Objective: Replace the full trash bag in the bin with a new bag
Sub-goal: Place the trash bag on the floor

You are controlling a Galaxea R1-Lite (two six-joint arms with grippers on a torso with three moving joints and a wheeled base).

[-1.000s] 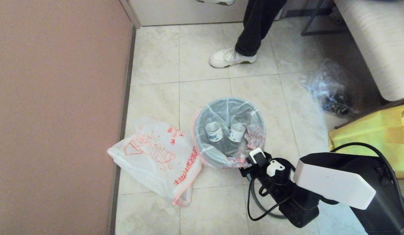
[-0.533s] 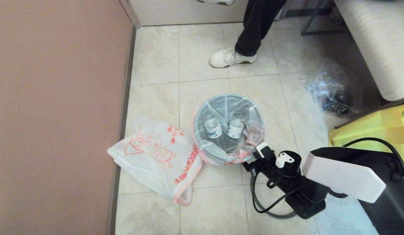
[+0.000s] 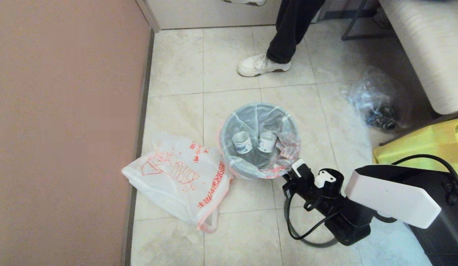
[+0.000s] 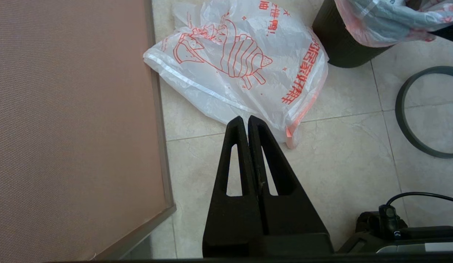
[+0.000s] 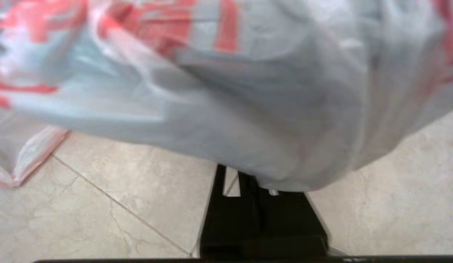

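Observation:
The bin (image 3: pixel 253 120) stands on the tiled floor, its dark outer wall (image 4: pixel 341 47) showing in the left wrist view. It is lined with the full trash bag (image 3: pixel 284 147), which holds two white-labelled bottles (image 3: pixel 243 142). My right gripper (image 3: pixel 286 176) is at the bag's near rim, shut on the plastic. In the right wrist view the bag (image 5: pixel 248 109) drapes over the right gripper (image 5: pixel 238 179) and hides its tips. The new bag (image 3: pixel 177 177) lies flat to the left of the bin. My left gripper (image 4: pixel 247 118) hangs shut and empty just short of the new bag (image 4: pixel 241 62).
The dark grey ring (image 4: pixel 403 109) lies on the floor near the bin. A pink wall (image 3: pixel 66 129) closes the left side. A person's shoe (image 3: pixel 264 64) is behind the bin. To the right sit a clear plastic bag (image 3: pixel 373 99) and a yellow fabric bag (image 3: pixel 417 151).
My right gripper has moved right and away from me with the bag's rim. The bin and the bottles have shifted away with it. The new bag lies as before.

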